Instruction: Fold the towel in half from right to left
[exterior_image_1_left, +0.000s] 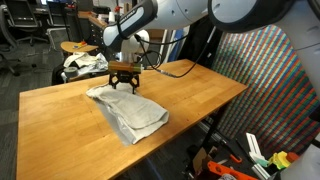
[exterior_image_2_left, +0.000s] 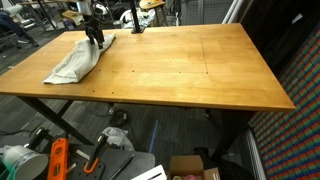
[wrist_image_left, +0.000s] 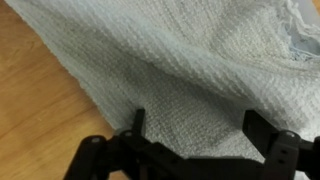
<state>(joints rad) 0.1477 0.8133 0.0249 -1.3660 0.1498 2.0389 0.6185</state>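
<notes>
The towel (exterior_image_1_left: 128, 112) lies rumpled on the tabletop (exterior_image_1_left: 195, 90), toward one end. The gripper (wrist_image_left: 195, 120) stands wide open just over the cloth and holds nothing. I judge the fold is not yet made; grasping an edge and carrying it across are left.

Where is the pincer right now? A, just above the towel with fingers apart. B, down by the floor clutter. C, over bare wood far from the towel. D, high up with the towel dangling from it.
A: the wrist view shows the pincer with fingers apart over the white towel, which lies on the wooden table.
</notes>
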